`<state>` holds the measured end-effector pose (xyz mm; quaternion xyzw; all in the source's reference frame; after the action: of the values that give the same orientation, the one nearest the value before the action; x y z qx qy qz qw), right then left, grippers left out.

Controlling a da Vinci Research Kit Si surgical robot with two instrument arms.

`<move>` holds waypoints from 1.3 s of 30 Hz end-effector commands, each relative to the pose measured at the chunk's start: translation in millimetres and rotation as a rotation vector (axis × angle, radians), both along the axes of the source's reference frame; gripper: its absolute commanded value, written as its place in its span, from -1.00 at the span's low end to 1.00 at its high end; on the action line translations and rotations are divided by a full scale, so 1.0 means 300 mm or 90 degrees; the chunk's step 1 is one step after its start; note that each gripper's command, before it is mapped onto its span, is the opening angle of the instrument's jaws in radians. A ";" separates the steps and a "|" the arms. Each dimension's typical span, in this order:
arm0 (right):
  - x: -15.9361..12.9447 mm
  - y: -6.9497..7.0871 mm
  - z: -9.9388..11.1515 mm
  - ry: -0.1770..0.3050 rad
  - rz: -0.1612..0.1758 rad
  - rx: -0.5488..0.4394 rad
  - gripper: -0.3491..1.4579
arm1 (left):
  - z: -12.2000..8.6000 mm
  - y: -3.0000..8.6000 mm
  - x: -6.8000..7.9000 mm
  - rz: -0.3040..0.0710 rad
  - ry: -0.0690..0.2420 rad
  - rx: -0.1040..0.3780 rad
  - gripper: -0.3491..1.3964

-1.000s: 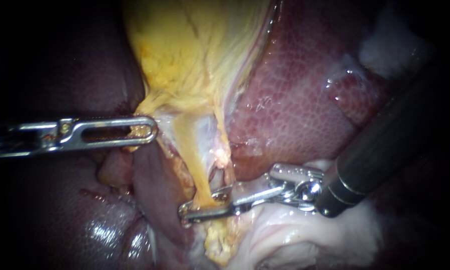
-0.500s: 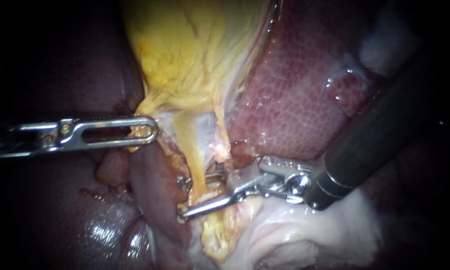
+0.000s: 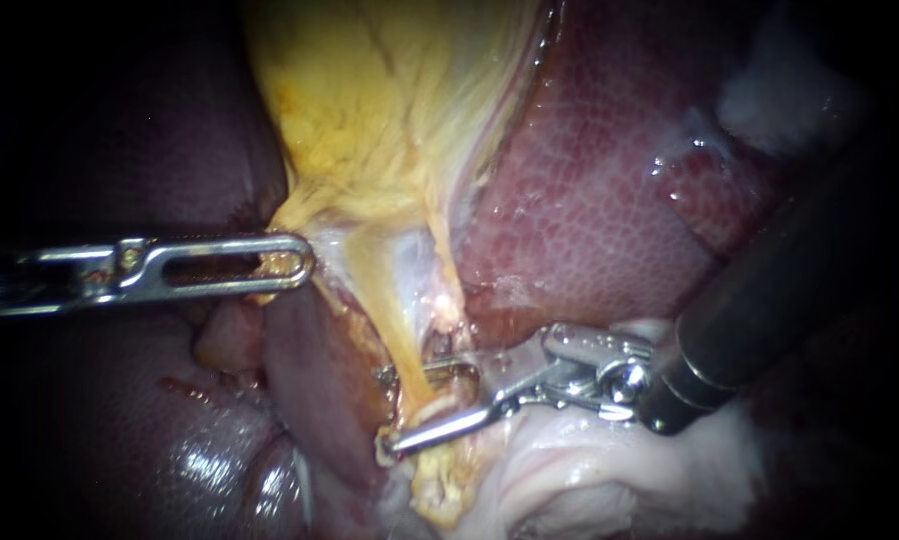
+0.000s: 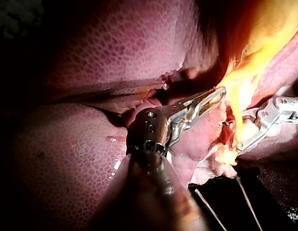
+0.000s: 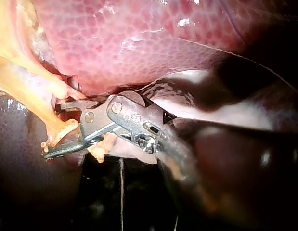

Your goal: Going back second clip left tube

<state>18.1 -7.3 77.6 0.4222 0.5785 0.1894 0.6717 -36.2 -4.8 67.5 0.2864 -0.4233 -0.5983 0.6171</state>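
Observation:
The yellow gallbladder point(image 3: 389, 110) narrows into a thin yellow tube point(image 3: 394, 330) running down the middle. My left instrument point(image 3: 287, 262) comes in level from the left, its slotted jaws shut on yellow tissue at the gallbladder's neck. My right instrument point(image 3: 386, 410) reaches in from the right with its jaws open. One jaw lies behind the tube and the other crosses in front of it, lower down. In the right wrist view the tube point(image 5: 33, 91) passes between my right instrument's point(image 5: 51, 130) spread jaws. I cannot make out a clip.
Red, mottled liver point(image 3: 589, 200) fills the upper right, and a darker lobe point(image 3: 169, 450) lies at the lower left. Pale white tissue point(image 3: 589, 470) sits under the right instrument's wrist. In the left wrist view the right instrument point(image 4: 242, 132) stands just beyond the left instrument point(image 4: 213, 98).
The right instrument's jaws, closed around the tube a second ago, have opened, and the instrument has drawn back slightly to the right. The left instrument has not moved.

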 end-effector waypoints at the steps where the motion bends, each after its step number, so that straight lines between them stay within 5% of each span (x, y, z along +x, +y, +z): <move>1: -0.0003 -0.0002 -0.0002 0.001 -0.001 0.000 0.05 | -0.0001 0.0000 0.0001 0.000 0.000 0.000 -1.00; 12: -0.0033 -0.0020 -0.0029 0.021 -0.022 0.005 0.05 | 0.0002 0.0002 0.0003 0.001 -0.001 0.000 -1.00; 23: -0.0111 0.0100 0.0024 -0.011 0.036 -0.019 0.05 | 0.0003 0.0001 0.0003 0.001 -0.001 0.000 -1.00; 27: -0.0144 0.0120 0.0010 -0.012 0.042 -0.027 0.05 | 0.0003 0.0000 0.0002 0.000 -0.001 0.000 -1.00; 33: -0.0225 0.0144 -0.0080 -0.009 0.047 -0.043 0.05 | 0.0002 -0.0001 0.0001 0.000 0.000 0.000 -1.00; 39: -0.0378 0.0279 -0.0259 -0.013 0.080 -0.084 0.05 | 0.0003 -0.0007 -0.0006 -0.001 0.001 -0.001 -1.00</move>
<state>5.6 2.0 68.8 0.3284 0.6129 0.1979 0.6909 -36.4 -5.0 67.6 0.2858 -0.4239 -0.5981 0.6172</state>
